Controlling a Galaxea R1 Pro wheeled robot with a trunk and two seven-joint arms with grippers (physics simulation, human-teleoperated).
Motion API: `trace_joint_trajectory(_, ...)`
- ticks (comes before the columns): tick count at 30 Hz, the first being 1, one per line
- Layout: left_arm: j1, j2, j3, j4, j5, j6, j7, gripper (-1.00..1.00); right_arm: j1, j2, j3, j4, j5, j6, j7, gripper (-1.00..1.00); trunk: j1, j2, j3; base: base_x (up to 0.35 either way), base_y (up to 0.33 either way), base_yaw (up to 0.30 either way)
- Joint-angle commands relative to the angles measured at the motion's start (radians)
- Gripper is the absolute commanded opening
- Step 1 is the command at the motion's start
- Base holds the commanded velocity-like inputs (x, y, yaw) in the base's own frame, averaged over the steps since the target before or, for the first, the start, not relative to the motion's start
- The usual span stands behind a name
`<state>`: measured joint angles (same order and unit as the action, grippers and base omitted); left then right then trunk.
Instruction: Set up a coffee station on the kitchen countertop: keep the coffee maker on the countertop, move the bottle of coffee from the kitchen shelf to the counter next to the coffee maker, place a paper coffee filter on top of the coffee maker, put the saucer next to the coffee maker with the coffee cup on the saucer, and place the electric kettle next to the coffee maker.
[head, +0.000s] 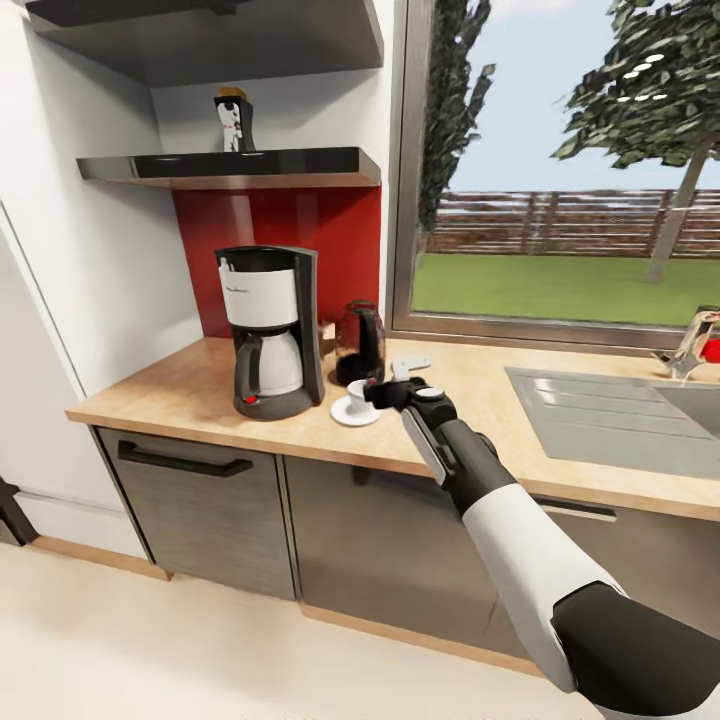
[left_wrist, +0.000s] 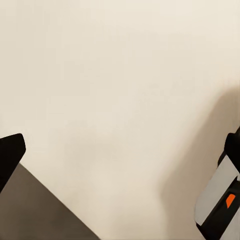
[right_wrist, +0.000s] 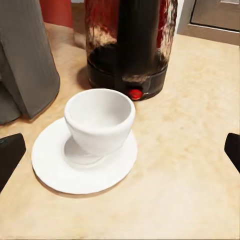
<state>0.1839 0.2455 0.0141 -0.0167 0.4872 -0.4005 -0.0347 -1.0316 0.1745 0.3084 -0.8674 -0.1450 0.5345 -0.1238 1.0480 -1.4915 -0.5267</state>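
Note:
The black-and-white coffee maker (head: 268, 330) stands on the wooden countertop (head: 180, 385). To its right is the dark electric kettle (head: 360, 342), also seen as the kettle (right_wrist: 127, 45) up close. In front of the kettle a white coffee cup (head: 357, 391) sits on a white saucer (head: 350, 413); the cup (right_wrist: 100, 119) rests on the saucer (right_wrist: 60, 167), with nothing gripping it. My right gripper (head: 385, 392) hovers just right of the cup, open, its fingertips (right_wrist: 10, 155) wide apart. The coffee bottle (head: 232, 120) stands on the lower shelf (head: 300, 165). My left gripper (left_wrist: 121, 150) is open over a plain beige surface.
Nothing lies on the counter right of the kettle. A steel sink (head: 620, 410) and faucet (head: 690, 345) occupy the counter's right end under the window. Drawers (head: 190, 500) sit below the counter. A white wall closes the left side.

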Motion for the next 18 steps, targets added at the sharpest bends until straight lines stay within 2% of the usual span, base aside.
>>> trace_joint_trajectory(1, 0.001, 0.000, 0.001, -0.002, 0.005, -0.001, -0.004, 1.00, -0.001, 0.000, 0.002, -0.001, -0.023, 0.012, -0.001, 1.00, 0.000, -0.001, -0.001, -0.012, 0.000, 0.000)
trace_joint_trajectory(2, 0.000, 0.000, 0.001, -0.002, 0.005, -0.001, -0.004, 1.00, -0.001, 0.000, 0.001, -0.001, -0.052, 0.030, 0.014, 1.00, 0.000, -0.001, -0.001, -0.007, 0.000, 0.000)
trace_joint_trajectory(8, 0.001, 0.000, 0.001, -0.002, 0.005, -0.001, -0.004, 1.00, -0.001, -0.006, 0.001, -0.020, -0.162, 0.097, 0.059, 1.00, 0.000, -0.001, -0.001, -0.003, 0.000, 0.000)
trace_joint_trajectory(10, 0.000, 0.000, 0.001, -0.002, 0.005, 0.000, -0.004, 1.00, -0.001, -0.022, 0.002, -0.046, -0.191, 0.120, 0.084, 1.00, 0.000, -0.001, -0.001, -0.001, 0.000, 0.000)
trace_joint_trajectory(13, 0.000, 0.000, 0.001, -0.002, 0.005, 0.000, -0.004, 1.00, -0.001, -0.031, 0.002, -0.066, -0.214, 0.154, 0.123, 1.00, 0.000, -0.001, -0.001, 0.000, 0.000, 0.000)
trace_joint_trajectory(16, 0.000, 0.000, 0.001, -0.002, 0.004, 0.000, -0.004, 1.00, -0.001, -0.040, 0.002, -0.079, -0.256, 0.223, 0.223, 1.00, 0.000, -0.001, -0.001, 0.000, 0.000, 0.000)
trace_joint_trajectory(18, 0.000, 0.000, 0.001, -0.002, 0.005, 0.000, -0.004, 1.00, -0.001, -0.043, 0.002, -0.081, -0.275, 0.247, 0.266, 1.00, 0.000, -0.001, -0.001, 0.000, 0.000, 0.000)
